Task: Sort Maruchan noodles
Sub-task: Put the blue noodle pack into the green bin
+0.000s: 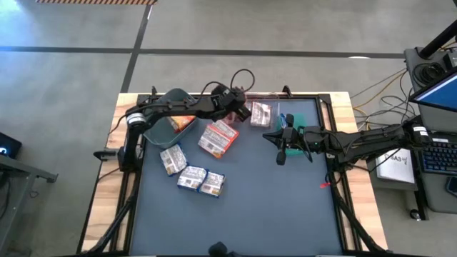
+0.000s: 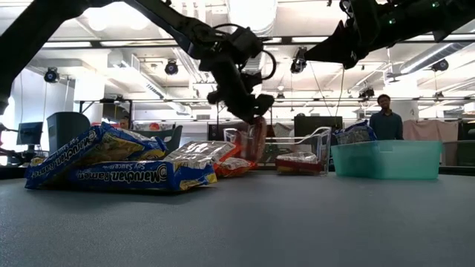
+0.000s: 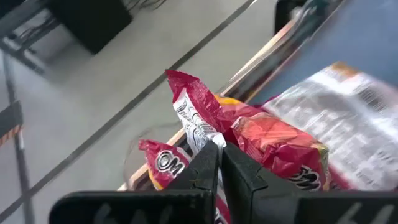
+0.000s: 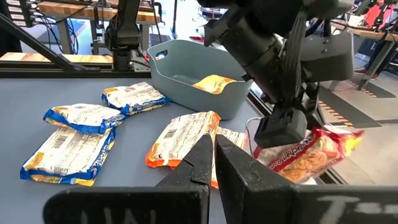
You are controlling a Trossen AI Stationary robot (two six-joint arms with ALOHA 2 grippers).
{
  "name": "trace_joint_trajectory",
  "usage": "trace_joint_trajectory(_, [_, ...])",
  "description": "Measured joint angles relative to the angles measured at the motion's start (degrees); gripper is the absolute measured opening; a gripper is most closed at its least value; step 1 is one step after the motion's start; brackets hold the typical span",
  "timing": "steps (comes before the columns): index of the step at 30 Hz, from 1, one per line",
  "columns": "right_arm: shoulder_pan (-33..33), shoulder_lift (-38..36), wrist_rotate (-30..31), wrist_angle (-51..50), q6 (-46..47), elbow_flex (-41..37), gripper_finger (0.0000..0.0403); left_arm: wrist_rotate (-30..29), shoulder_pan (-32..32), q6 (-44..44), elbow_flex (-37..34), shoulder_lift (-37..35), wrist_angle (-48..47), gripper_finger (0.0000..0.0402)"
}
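My left gripper [image 1: 240, 112] is shut on a red-and-white noodle packet [image 2: 256, 141] that hangs over the left end of the clear bin [image 2: 318, 142]. A similar packet [image 1: 260, 113] lies in that bin. Two orange packets [image 1: 218, 138] lie flat mid-table. Three blue-and-white packets [image 1: 191, 177] lie nearer the front. One orange packet [image 4: 212, 82] rests in the grey bin [image 4: 186, 93]. My right gripper [image 1: 280, 155] hovers shut and empty by the green bin [image 2: 386, 159]. My left gripper pinches the packet's crimped end [image 3: 200, 132] between its two fingers. The fingers [image 4: 283, 127] slant down from the table's left. The packet [image 4: 308, 155] hangs tilted below them, off the table. Whether its lower end touches the clear bin, I cannot tell.
The three bins stand in a row along the table's far edge, grey at the left, clear in the middle, green at the right. A person [image 2: 384, 119] stands in the room beyond the table. Open grey tabletop [image 1: 271, 207] lies at the front right.
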Motion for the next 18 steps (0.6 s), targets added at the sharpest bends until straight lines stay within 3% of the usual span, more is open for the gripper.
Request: trace_joint_trajectory(18, [0.00,0.00,0.00,-0.02,0.00,0.00,0.0009,-2.58,0.62,-6.27,0.00,-0.26,-15.28,0.0013])
